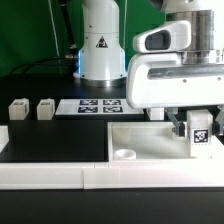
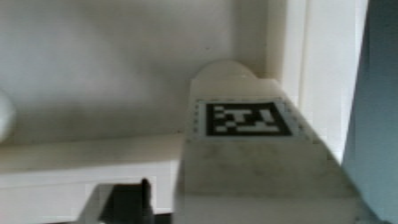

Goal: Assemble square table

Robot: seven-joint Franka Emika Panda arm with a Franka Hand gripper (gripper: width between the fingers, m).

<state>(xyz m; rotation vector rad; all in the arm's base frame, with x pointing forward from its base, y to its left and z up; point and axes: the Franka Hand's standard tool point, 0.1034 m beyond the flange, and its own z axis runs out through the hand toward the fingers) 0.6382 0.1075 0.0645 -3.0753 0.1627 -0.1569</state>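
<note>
1. Where the claw (image 1: pixel 196 128) hangs, a tagged leg (image 1: pixel 201 133) stands upright between its dark fingers (image 1: pixel 180 125). I cannot tell whether the pads press on it or stand just off it. The wrist view shows only one finger (image 2: pixel 125 205), with a thin dark line between it and the leg.
2. That leg (image 2: pixel 246 150) is matt white plastic, a short post with a rounded tip and one square black-white tag on its flat face.
3. Under and beside the claw lies the square slab (image 1: pixel 150 138), smooth white plastic with a low rim. One round socket (image 1: pixel 126 154) shows at the corner diagonally away from the claw.
4. Four legs are in sight. One is at the claw. A second leg (image 1: pixel 17 110) and a third leg (image 1: pixel 45 108) are small white blocks side by side, well apart from the claw toward the exterior view's left.
5. Between those two and the claw the marker board (image 1: pixel 100 104) lies flat on the black counter (image 1: pixel 50 140).
6. A long low white rail (image 1: pixel 60 178) runs on the camera side of the claw. The arm's white base (image 1: pixel 100 45) stands behind the board.
</note>
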